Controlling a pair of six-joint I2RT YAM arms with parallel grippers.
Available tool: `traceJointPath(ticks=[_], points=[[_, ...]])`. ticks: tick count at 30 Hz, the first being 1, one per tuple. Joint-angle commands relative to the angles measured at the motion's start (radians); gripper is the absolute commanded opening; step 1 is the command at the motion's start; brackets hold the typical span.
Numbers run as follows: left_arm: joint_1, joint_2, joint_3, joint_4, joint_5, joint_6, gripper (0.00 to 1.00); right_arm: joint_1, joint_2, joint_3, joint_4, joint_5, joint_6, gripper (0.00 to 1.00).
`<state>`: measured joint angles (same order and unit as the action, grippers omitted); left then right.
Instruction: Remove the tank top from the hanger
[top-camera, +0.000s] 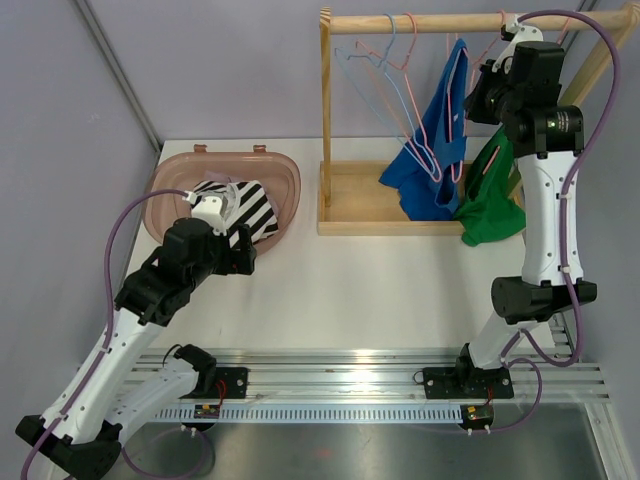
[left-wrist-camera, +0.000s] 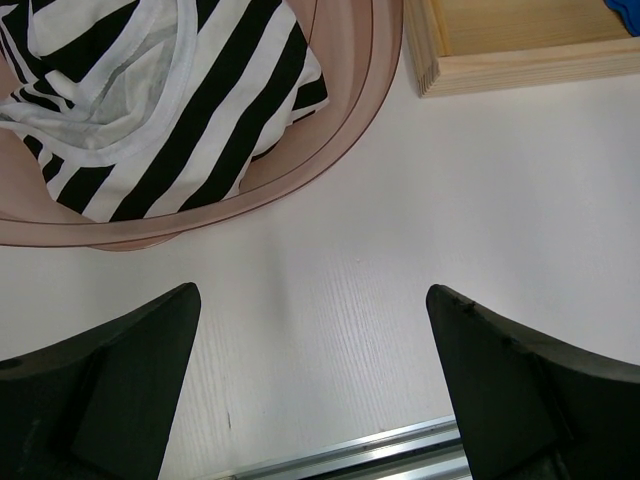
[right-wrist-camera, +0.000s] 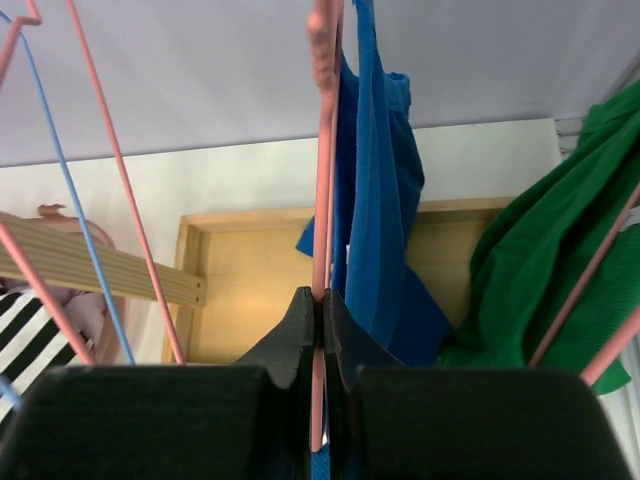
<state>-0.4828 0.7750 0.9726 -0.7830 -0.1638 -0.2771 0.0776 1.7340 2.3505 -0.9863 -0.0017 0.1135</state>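
A blue tank top (top-camera: 432, 160) hangs on a pink wire hanger (top-camera: 440, 140) from the wooden rail (top-camera: 420, 22). My right gripper (top-camera: 480, 95) is up by the rail, just right of the tank top. In the right wrist view it (right-wrist-camera: 320, 297) is shut on the pink hanger wire (right-wrist-camera: 322, 150), with the blue tank top (right-wrist-camera: 375, 200) draped just right of the wire. My left gripper (top-camera: 243, 260) is well above the table beside the basin. In the left wrist view it (left-wrist-camera: 312, 305) is open and empty.
A green garment (top-camera: 490, 205) hangs on another pink hanger at the rack's right end (right-wrist-camera: 560, 260). Empty pink and blue hangers (top-camera: 375, 70) hang to the left. A pink basin (top-camera: 170, 195) holds a black-and-white striped garment (left-wrist-camera: 160, 90). The rack's wooden base tray (top-camera: 355, 205) stands behind.
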Motion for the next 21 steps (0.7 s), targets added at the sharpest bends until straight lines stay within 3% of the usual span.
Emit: traceJointPath(ticks=[1, 21], points=[[-0.002, -0.005, 0.000, 0.050, 0.014, 0.012, 0.99, 0.001, -0.067, 0.052, 0.012, -0.087, 0.035, 0.00], [-0.002, -0.006, -0.003, 0.050, -0.002, 0.007, 0.99, 0.001, -0.234, 0.007, 0.054, -0.144, 0.035, 0.00]])
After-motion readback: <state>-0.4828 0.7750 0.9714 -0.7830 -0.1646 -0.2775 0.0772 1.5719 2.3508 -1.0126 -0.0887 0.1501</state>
